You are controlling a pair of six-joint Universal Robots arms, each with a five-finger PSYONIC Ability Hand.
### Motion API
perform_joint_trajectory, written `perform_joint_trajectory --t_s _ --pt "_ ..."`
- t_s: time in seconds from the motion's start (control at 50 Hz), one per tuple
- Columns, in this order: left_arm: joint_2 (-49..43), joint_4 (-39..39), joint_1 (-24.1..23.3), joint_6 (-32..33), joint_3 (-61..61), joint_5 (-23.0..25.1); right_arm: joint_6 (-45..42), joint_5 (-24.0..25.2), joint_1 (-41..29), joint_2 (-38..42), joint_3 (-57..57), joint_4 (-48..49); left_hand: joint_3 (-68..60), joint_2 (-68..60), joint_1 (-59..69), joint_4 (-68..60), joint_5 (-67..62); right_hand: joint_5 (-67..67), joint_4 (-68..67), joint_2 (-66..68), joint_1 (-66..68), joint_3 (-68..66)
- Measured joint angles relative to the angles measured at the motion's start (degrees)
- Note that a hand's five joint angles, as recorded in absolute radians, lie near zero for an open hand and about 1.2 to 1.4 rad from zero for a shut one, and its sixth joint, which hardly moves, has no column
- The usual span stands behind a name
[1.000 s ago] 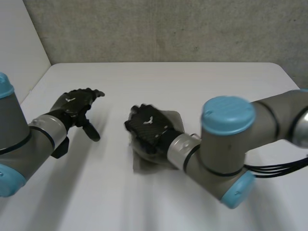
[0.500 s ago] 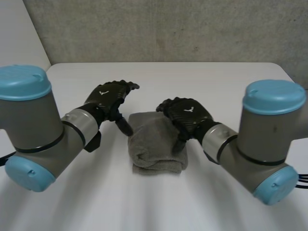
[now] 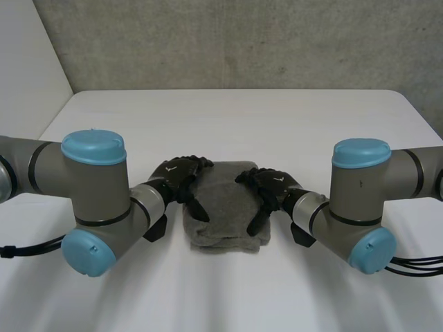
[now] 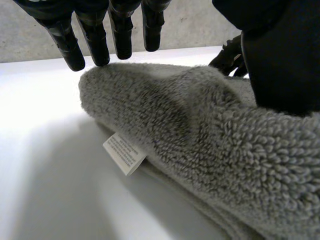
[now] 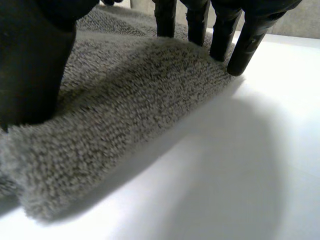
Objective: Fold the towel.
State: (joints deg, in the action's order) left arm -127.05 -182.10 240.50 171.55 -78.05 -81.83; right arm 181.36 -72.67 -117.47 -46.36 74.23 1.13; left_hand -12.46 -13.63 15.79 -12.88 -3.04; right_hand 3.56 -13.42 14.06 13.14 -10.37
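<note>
Grey concrete wall [image 3: 242, 41] behind white table [image 3: 228, 111].

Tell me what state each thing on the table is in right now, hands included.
towel: folded into a thick pad, lying on the table.
label: sticking out from under the towel's fold.
left hand: open, straight fingers at the towel's left edge.
right hand: open, straight fingers at its right edge.

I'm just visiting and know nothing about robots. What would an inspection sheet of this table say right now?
Surface: white table.
Job's things: grey towel, folded thick, white label sticking out of the fold.
Clutter: nothing seen.
Hands: left hand on one side edge of the towel, right hand on the opposite edge, both with fingers straight.
Cables: nothing seen near the towel.
Surroundings: grey wall behind.
</note>
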Motion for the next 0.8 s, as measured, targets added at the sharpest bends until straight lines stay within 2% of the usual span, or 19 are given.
perform_joint_trajectory --t_s 0.16,0.38,0.5,0.64,0.72,0.8 --pt "-0.83 -0.23 0.89 2.70 0.07 0.07 -6.33 -3.15 0.25 -1.83 0.56 -0.23 0.00 0.00 0.00 0.00 0.00 -0.16 0.00 0.00 -0.51 0.00" --pt "1.47 0.68 0.99 3.93 0.19 -0.05 -10.07 -4.47 0.92 -11.02 2.15 -2.43 0.00 0.00 0.00 0.00 0.01 -0.18 0.00 0.00 -0.51 0.00" --pt "10.86 2.17 1.33 3.52 1.35 -0.32 -9.86 -4.76 2.79 -20.12 1.54 -5.08 0.00 0.13 0.00 0.00 0.01 -0.18 0.00 0.00 -0.52 0.00" --pt "24.70 3.14 4.14 3.49 4.23 -1.72 -8.13 -6.39 7.69 -30.43 0.61 -5.19 0.00 0.17 0.00 0.00 0.01 -0.18 0.00 0.00 -0.52 0.00" --pt "30.80 3.18 6.42 3.52 5.07 -5.43 -6.25 -8.52 10.12 -33.59 -0.57 -4.82 0.00 0.17 0.00 0.00 0.01 -0.18 0.00 0.00 -0.52 0.00" --pt "32.83 3.25 7.27 3.62 5.16 -9.12 -5.25 -10.18 11.22 -34.55 -1.23 -4.84 0.00 0.17 0.00 0.00 0.01 -0.18 0.00 0.00 -0.52 0.00"
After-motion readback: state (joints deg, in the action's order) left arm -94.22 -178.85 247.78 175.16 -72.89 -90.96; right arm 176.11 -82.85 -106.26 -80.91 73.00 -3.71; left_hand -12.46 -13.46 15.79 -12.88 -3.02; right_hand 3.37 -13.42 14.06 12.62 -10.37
